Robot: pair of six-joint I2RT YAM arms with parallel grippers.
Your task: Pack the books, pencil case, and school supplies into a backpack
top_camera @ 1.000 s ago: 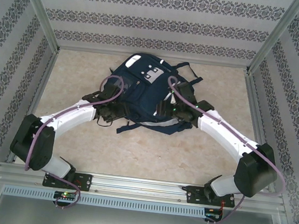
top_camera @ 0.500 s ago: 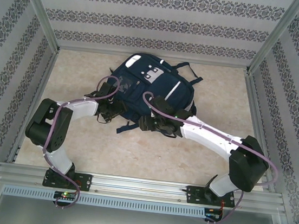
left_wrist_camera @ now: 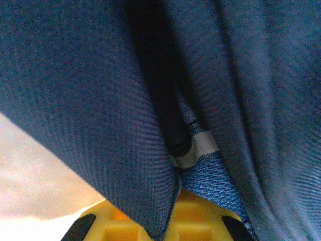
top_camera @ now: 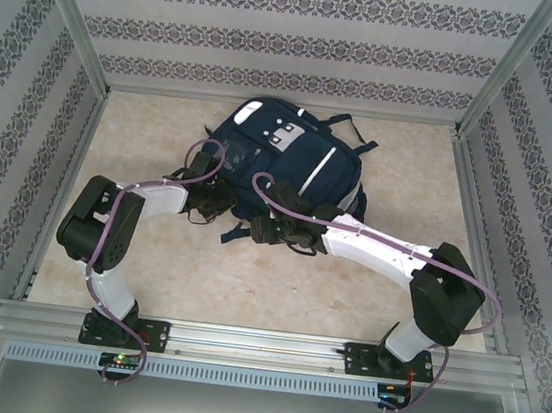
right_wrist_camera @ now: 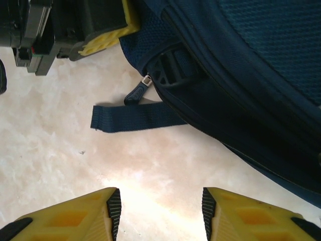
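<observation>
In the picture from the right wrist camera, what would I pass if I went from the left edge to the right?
Pale tabletop → loose navy strap lying flat on it → black buckle → the navy backpack itself, reaching the right edge.

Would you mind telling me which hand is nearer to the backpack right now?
Left. The left hand is shut on fabric of the backpack at its near-left edge; the right hand is open over bare table, just short of it.
</observation>
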